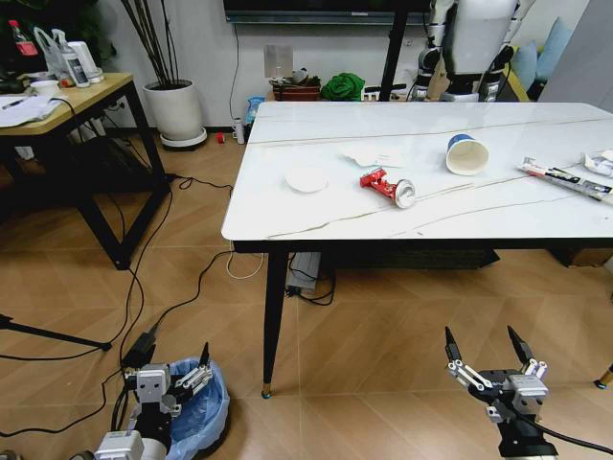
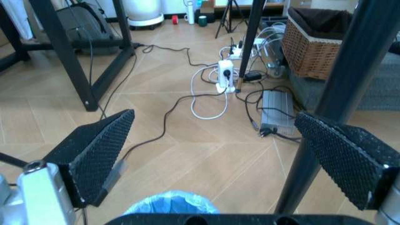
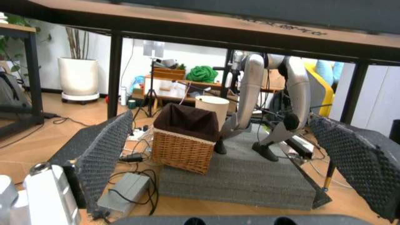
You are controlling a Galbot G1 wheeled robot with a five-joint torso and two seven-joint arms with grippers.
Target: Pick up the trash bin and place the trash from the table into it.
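The desk is a rectangular white marble-look slab with thin brown veins, a dark edge and slim black legs. On it lies the trash: a flat white disc near the left edge, a crumpled white paper behind it, and a crushed red can lying on its side, its long axis slanting from back-left to front-right with the silvery end toward the front. A white paper cup with a blue band lies tipped, its open mouth facing the front. A long thin white-black wrapper runs slantwise near the right edge.

The trash bin, round and lined with a crinkly light-blue bag, stands on the wooden floor to the left of the desk's front-left leg. The left tool hovers just over its rim, its ribbed black pads spread wide. The right tool waits low at the right, fingers also wide apart.

Black cables trail across the floor beside a smaller wooden table.
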